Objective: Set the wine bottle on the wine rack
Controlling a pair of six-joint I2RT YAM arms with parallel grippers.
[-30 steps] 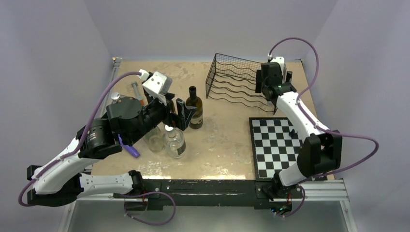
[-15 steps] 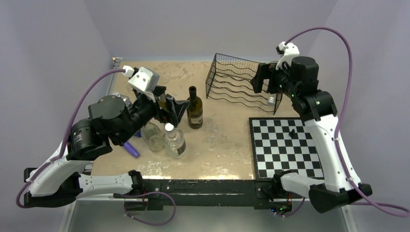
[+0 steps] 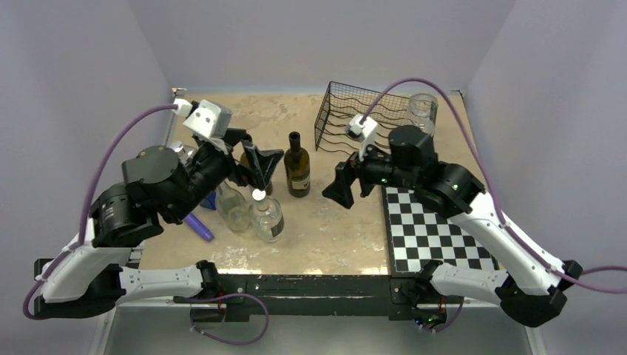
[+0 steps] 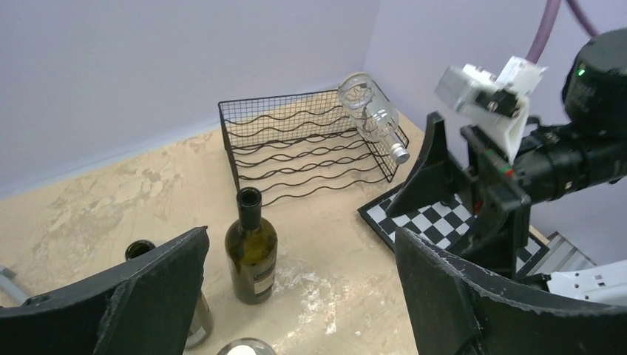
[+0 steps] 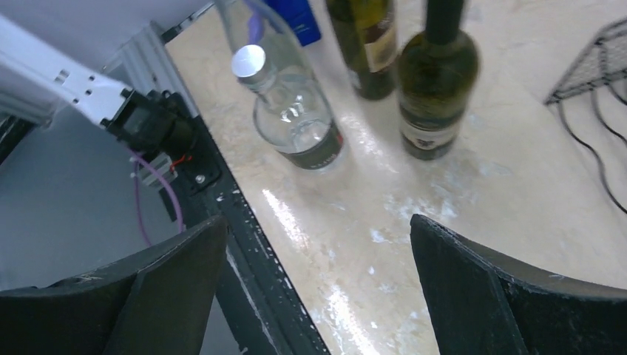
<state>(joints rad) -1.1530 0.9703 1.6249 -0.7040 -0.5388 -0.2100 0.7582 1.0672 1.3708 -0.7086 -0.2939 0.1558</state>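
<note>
While left claw (image 3: 260,164) and right claw (image 3: 349,185) are held open, the wine bottle (image 3: 298,168) is seen upright, neck up, near the wine rack (image 3: 349,126).

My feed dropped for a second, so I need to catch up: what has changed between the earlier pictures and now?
The right gripper left the right end of the wine rack and swung left toward the dark wine bottle, open and empty. A clear bottle now lies uncovered on that end of the rack. The left gripper, open, drew back slightly leftward. The dark wine bottle and the chessboard stayed put.
</note>
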